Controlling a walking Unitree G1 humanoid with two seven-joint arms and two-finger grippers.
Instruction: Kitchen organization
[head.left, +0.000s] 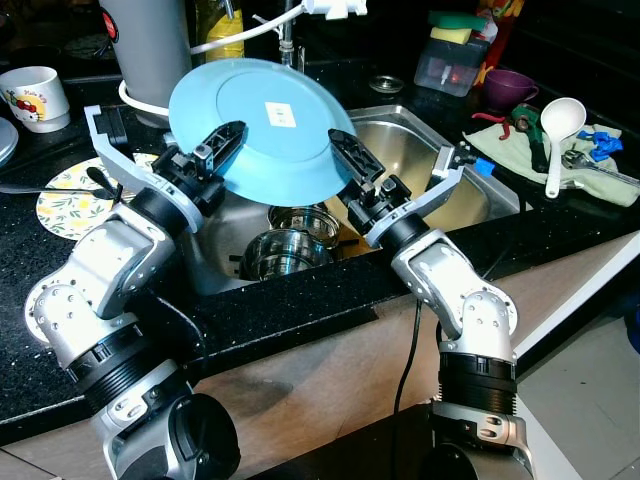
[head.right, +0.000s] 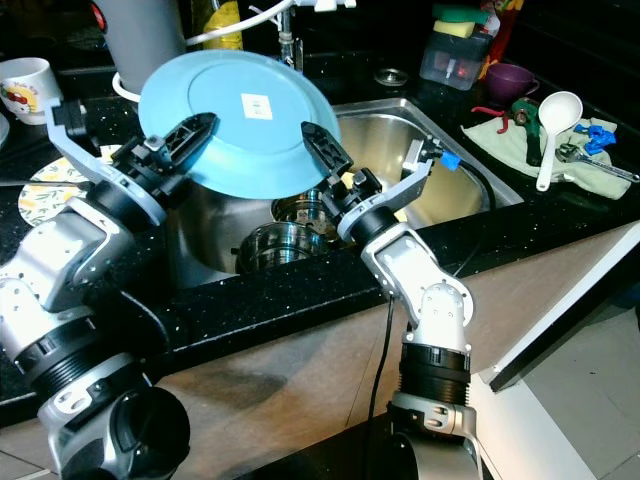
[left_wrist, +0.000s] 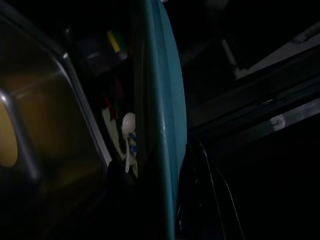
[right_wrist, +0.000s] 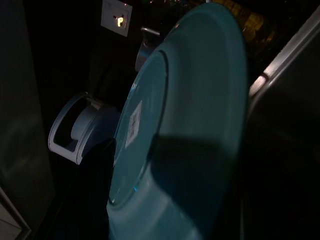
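The blue plate (head.left: 262, 128) hangs tilted over the sink (head.left: 440, 165), pinched at its left rim by the left gripper (head.left: 205, 160) and its right rim by the right gripper (head.left: 362, 180), both equally near.

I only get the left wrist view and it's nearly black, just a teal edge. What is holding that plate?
Observer: Both pincers. The left pincer grips the plate at its left rim, and the right pincer at its right rim.
Operator: What's below it?
Observer: The sink, with steel bowls inside.
Operator: Which face is toward the head camera?
Observer: The one with a white sticker; the plate is tilted up on edge.
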